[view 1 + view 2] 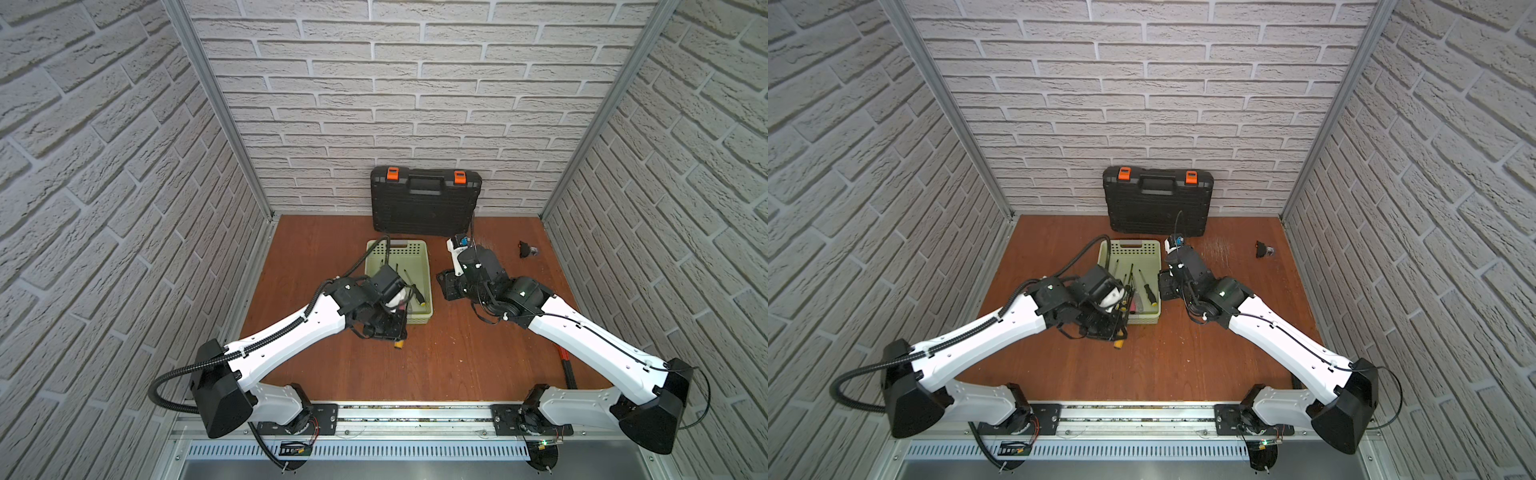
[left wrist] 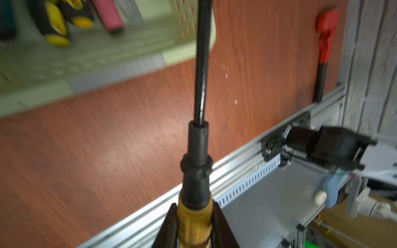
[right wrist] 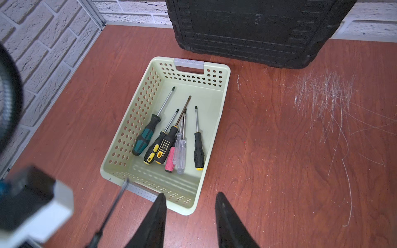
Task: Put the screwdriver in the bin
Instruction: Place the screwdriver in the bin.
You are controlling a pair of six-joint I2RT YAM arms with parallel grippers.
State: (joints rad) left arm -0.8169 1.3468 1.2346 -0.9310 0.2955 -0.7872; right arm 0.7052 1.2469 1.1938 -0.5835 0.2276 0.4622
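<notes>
Now: left gripper (image 2: 194,214) jaws pinching yellow handle of screwdriver (image 2: 197,148). Shaft tip at near rim of bin (image 3: 214,120), handle outside, near side. Right gripper (image 3: 190,194) jaws spread, empty, just right of bin. Other screwdrivers (image 3: 169,139) lie inside. Left to do, by my reckoning: carry in, release.

A black toolcase (image 1: 424,205) with orange latches stands on edge against the back wall (image 1: 415,83) of pale grey moulded brick. The same brick lines the side walls (image 1: 83,187) flanking the case, with bare aluminium posts (image 1: 220,108) in the corners. Before the case spreads a reddish wood-grain tabletop (image 1: 436,361), with pale scratches (image 3: 322,96) near the case. Farthest from it run an aluminium rail (image 1: 415,411) and a slotted metal strip (image 1: 374,451). The light is soft and even.
</notes>
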